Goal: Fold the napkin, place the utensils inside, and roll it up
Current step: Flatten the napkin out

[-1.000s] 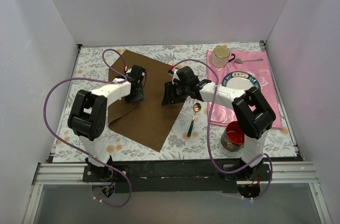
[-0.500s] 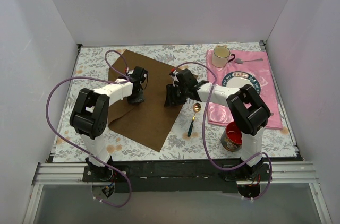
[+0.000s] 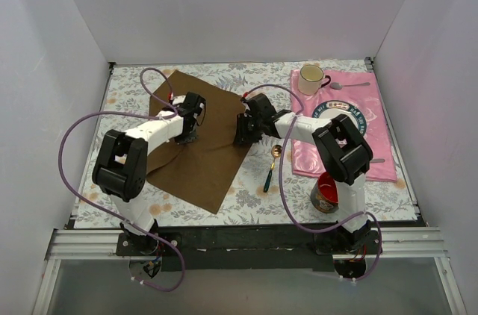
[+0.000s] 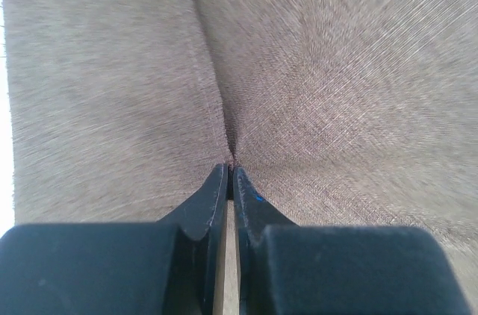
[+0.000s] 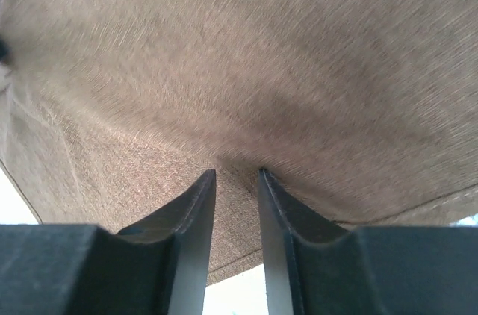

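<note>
Top view, with 12 o'clock taken as the far side of the desk (image 3: 123,95): the napkin (image 3: 205,169) is spread as a tilted brown square left of centre, one corner pointing to 6 o'clock. The left gripper (image 3: 190,133) is set down on its upper middle, and the right gripper (image 3: 242,133) meets its 3 o'clock corner. In the left wrist view, the left gripper (image 4: 230,179) is seen pressed almost together, pinching a raised crease of the napkin (image 4: 336,69) at its tips. In the right wrist view, the right gripper (image 5: 231,184) is seen drawn close, with only a narrow gap left and the edge of the napkin (image 5: 246,69) not yet gripped between the tips. The spoon (image 3: 270,171) lies on the desk at 4 o'clock from the right gripper, just beside the napkin but apart from it, gold bowl towards 12 o'clock and dark handle towards 6 o'clock. At 3 o'clock from the spoon a pink placemat (image 3: 377,158) is laid, bearing a plate (image 3: 340,113) and, at its 11 o'clock corner, a cup (image 3: 311,78). A red tin (image 3: 326,192) stands at 6 o'clock from the plate.
</note>
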Tool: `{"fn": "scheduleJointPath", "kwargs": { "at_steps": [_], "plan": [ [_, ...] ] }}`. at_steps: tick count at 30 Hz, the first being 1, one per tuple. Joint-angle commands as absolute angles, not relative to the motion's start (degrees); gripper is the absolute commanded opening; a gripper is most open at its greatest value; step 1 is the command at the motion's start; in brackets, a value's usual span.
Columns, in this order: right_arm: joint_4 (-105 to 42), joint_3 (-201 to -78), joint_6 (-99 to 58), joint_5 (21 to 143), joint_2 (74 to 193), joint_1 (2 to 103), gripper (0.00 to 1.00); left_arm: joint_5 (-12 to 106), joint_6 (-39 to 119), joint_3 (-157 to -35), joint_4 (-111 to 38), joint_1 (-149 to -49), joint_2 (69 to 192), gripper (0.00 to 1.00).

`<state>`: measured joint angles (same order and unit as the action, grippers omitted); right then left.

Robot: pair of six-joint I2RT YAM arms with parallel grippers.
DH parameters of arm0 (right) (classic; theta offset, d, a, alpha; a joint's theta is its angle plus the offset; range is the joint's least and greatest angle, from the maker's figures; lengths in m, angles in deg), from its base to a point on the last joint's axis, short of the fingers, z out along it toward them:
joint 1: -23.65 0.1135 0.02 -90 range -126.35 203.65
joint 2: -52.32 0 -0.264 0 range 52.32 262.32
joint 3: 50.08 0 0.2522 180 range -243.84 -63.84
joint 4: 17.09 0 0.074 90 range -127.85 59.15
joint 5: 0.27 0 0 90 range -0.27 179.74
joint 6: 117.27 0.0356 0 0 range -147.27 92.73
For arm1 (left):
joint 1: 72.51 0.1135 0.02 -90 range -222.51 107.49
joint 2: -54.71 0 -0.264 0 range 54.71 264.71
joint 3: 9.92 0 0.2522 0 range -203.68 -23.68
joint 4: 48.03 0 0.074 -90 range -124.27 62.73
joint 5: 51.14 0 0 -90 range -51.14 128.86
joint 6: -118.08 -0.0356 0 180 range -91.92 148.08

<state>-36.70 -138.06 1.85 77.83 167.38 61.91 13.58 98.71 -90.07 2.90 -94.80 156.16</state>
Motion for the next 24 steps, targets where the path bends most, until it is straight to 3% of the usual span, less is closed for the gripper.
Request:
{"fn": "scheduleJointPath", "kwargs": {
  "at_steps": [1,6,10,12,18,19,21,22,24],
  "plan": [
    [-36.92,-140.92,2.52,81.9,170.18,60.66,0.33,8.8,100.94,-92.23,5.89,-92.74,148.15,0.0],
    [-40.34,-145.92,0.68,84.54,173.6,57.5,0.24,7.56,105.59,-90.74,9.23,-84.66,141.74,0.0],
    [-44.11,-152.86,-3.62,87.27,176.67,55.12,0.22,13.52,110.51,-88.46,10.12,-71.32,137.08,0.0],
    [-48.5,-157.6,-5.55,87.53,180.01,53.72,0.19,17.76,108.5,-87.58,7.4,-69.36,135.58,0.0],
    [-57.12,-176.06,-17.15,92.29,186.52,51.08,0.23,-7.18,123.66,-92.57,21.34,-60.56,130.56,0.01],
    [-58.87,-178.43,-18.04,90.11,186.88,51.07,0.26,-5.63,123.88,-92.06,21.8,-60.65,129.95,0.22],
    [-62.13,-183.19,-17.79,83.87,186.71,51.34,0.34,3.72,119.6,-87.35,13.4,-60.56,126.97,0.43],
    [-62.49,-182.59,-17.26,81.32,185.4,51.6,0.45,6.49,118.44,-86.09,10.84,-60.91,126.35,0.56],
    [-58.3,-174.0,-16.2,80.33,178.47,52.74,0.58,11.94,118.08,-85.29,7.48,-62.14,126.95,0.6]
  ]
}}
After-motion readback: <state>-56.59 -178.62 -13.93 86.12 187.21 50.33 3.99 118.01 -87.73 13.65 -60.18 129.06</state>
